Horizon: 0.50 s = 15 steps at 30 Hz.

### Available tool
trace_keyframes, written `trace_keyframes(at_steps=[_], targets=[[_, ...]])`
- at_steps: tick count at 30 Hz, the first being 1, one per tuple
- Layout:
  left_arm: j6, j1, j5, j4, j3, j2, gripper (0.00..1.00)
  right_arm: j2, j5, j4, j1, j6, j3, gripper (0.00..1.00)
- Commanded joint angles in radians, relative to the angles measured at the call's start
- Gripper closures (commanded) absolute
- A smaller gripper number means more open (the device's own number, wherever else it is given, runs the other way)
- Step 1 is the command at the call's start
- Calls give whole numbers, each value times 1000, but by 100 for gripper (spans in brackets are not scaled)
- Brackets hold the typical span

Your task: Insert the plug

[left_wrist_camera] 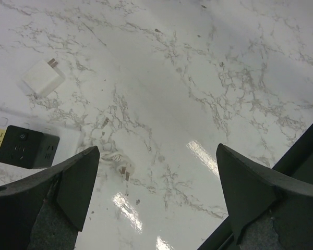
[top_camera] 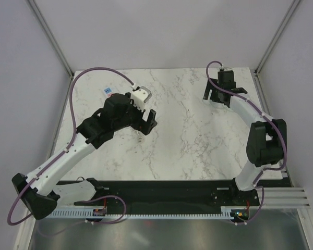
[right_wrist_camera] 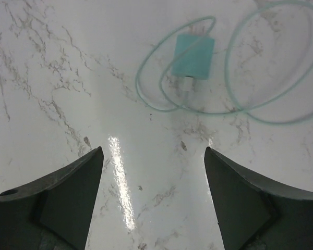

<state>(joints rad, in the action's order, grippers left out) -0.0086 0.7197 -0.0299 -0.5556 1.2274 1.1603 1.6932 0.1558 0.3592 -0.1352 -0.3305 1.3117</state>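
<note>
Both claws are found released and empty. The left gripper (left_wrist_camera: 159, 182) is held over bare marble table (left_wrist_camera: 208, 78). A white plug adapter (left_wrist_camera: 41, 78), prongs exposed, lies loose, apart from the black socket cube (left_wrist_camera: 27, 148), which appears seated on a white power strip (left_wrist_camera: 70, 136). A teal charger (right_wrist_camera: 194, 56) with its looped cable (right_wrist_camera: 137, 83) lies ahead of the right gripper (right_wrist_camera: 154, 177). Nothing is plugged in yet. The spread stance is judged to be preparation for a pickup.
</note>
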Motion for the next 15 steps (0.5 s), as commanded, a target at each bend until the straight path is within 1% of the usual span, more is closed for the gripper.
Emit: trace_keyframes(at_steps=[1, 2, 3, 5, 6, 8, 9, 10, 11, 12, 13, 14, 15], targets=[[-59, 1, 13, 153, -61, -100, 1, 94, -139, -19, -56, 64, 110, 14], [-59, 1, 27, 163, -72, -131, 2, 112, -124, -25, -85, 64, 127, 14], [-59, 1, 60, 171, -86, -143, 2, 155, -105, -25, -142, 61, 170, 14], [-54, 1, 111, 195, -101, -178, 2, 239, -85, -34, -191, 61, 251, 14], [-54, 1, 128, 204, -117, -189, 2, 267, -85, -60, -233, 83, 276, 14], [-59, 1, 159, 235, -141, -211, 3, 340, -127, -126, -270, 154, 314, 13], [-62, 3, 168, 243, -163, -229, 3, 359, -153, -217, -303, 194, 316, 10], [-62, 3, 179, 247, -172, -238, 4, 405, -221, -256, -311, 281, 328, 9], [-62, 3, 186, 259, -180, -246, 4, 433, -269, -284, -317, 307, 349, 8], [-62, 3, 200, 266, -190, -261, 4, 465, -316, -296, -320, 321, 383, 8], [-62, 1, 220, 270, -193, -267, 4, 527, -384, -296, -319, 321, 452, 9], [-60, 3, 232, 275, -197, -275, 5, 557, -412, -304, -319, 347, 481, 9], [-59, 1, 245, 281, -198, -287, 5, 586, -438, -339, -319, 337, 507, 9]])
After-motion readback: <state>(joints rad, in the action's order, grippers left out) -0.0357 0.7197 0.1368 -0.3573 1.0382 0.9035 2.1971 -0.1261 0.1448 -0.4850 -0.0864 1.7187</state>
